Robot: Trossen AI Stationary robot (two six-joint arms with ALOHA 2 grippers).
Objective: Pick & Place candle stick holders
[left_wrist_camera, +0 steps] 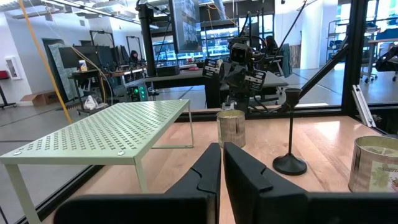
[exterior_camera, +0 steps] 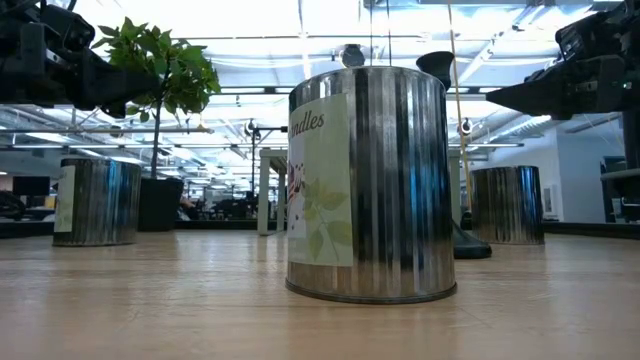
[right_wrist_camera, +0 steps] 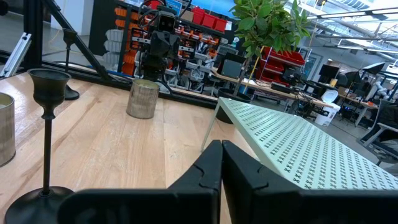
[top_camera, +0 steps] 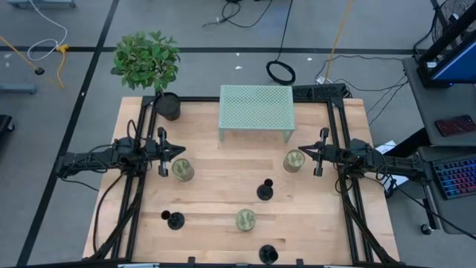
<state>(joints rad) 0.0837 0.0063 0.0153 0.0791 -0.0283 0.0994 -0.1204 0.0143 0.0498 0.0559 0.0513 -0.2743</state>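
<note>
Three silver-coloured cups stand on their bases on the wooden table: one by my left gripper, one by my right gripper, one near the front. Three black stemmed holders stand upright on round bases. My left gripper hovers at the table's left side, shut and empty, pointing level toward the middle. My right gripper mirrors it on the right, shut and empty. Each wrist view shows its shut fingers, left and right, with nothing between them.
A pale green perforated shelf stands on legs at the far middle of the table. A black pot with a leafy plant sits at the far left corner. Black rails frame the table's sides. Bare wood lies between the grippers.
</note>
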